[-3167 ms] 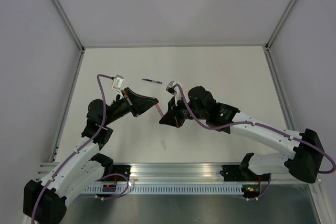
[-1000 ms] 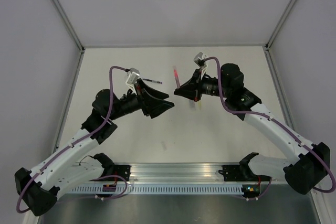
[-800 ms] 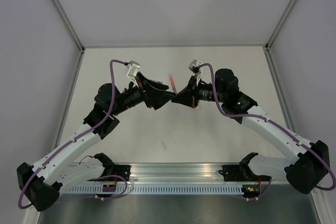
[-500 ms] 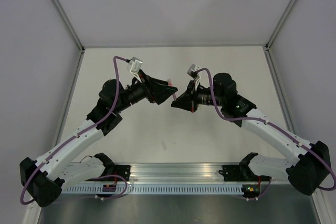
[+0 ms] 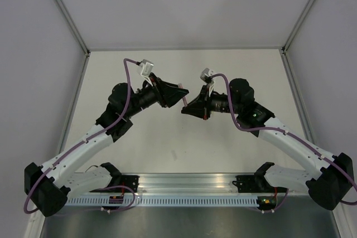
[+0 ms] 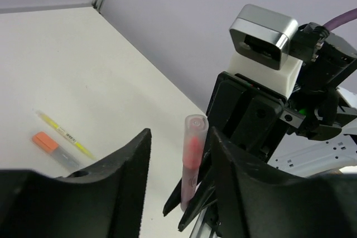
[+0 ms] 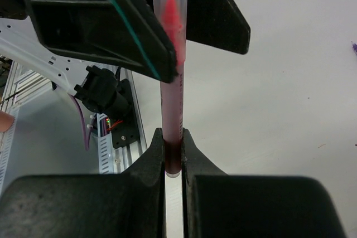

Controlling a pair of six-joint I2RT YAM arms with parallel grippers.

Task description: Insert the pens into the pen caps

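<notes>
Here, the red-pink pen (image 7: 172, 82) stands upright between my two grippers, above the middle of the table (image 6: 83, 71).
My right gripper (image 7: 172, 137) pinches it tight by the lower end, so the top stays free. My left gripper (image 6: 179, 143) straddles that top with jaws apart, probably lining up a second hold. A yellow pen (image 6: 61, 133) and an orange cap (image 6: 44, 141) lie just beside each other on the table, well apart from us.

pens 2: red-pink pen (image 6: 192, 163), pale yellow pen (image 6: 60, 133) | orange cap (image 6: 45, 141) 1 | arms 2: left arm (image 5: 83, 149), right arm (image 5: 290, 140)
</notes>
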